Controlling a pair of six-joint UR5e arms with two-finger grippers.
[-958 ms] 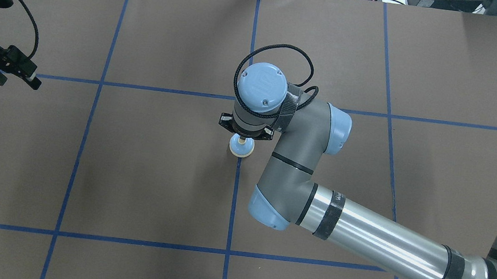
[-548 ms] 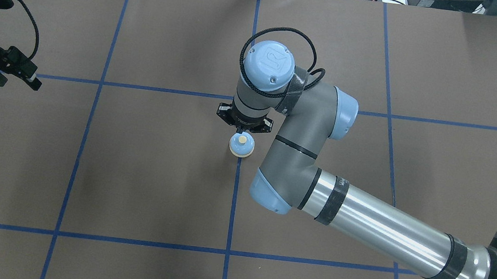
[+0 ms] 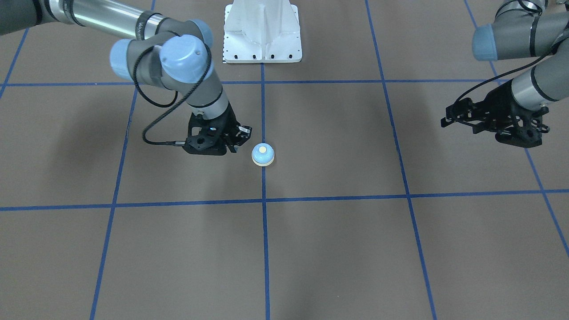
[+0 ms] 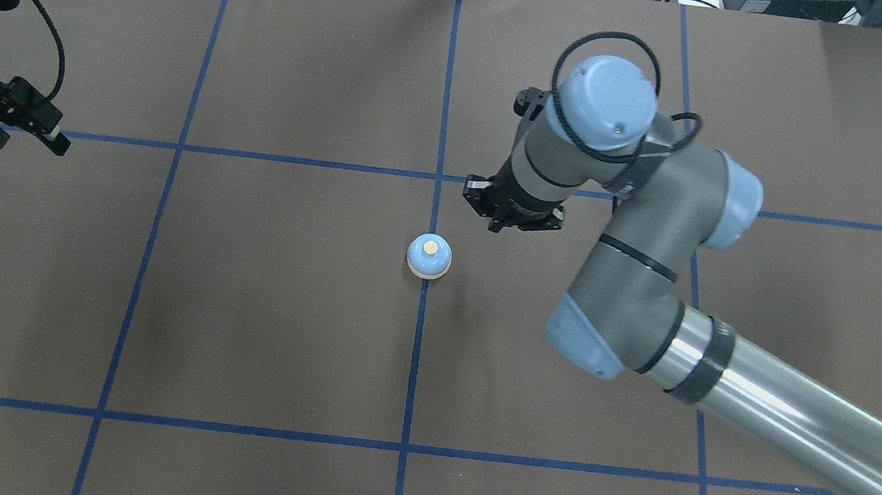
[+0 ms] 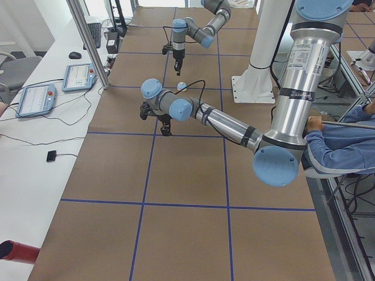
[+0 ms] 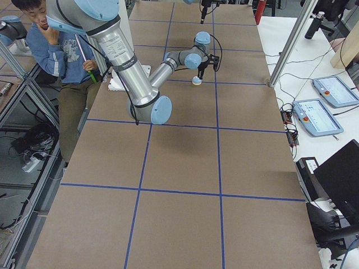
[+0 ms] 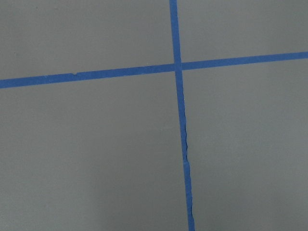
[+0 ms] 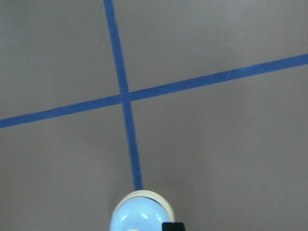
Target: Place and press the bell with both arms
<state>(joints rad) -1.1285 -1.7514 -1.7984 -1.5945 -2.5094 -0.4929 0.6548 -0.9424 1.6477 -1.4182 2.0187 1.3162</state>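
Fingers on my right gripper (image 4: 498,222) were pinched close together, with nothing between them. My right wrist camera caught only one small, square black fingertip (image 8: 172,226) at its bottom edge. That gripper hung just beside the bell (image 4: 429,256) without touching it, a little farther from my base and toward my right side.

The bell stood upright near the middle of the table (image 4: 275,320), right on top of a blue tape line (image 4: 414,361). It was small and round, like half a ball. Its top was smooth, shiny light blue. Its button (image 4: 430,246) was a flat cream circle on the crown, and a thin cream rim ran round the bottom.

My right arm (image 4: 787,418) was a fat, shiny silver tube with dull grey bends and round light blue caps. A black woven cable (image 4: 613,35) curled in a loop over the cap at the wrist.

My left gripper (image 4: 30,141) was well apart from the bell, out in the table's left half, over a crossing of tape lines. Its two black fingers were spread wide and held nothing.

The table was covered in flat, dull brown paper, marked into big squares by the tape. My white metal stand (image 3: 262,31) had a row of small dark bolts along its foot.
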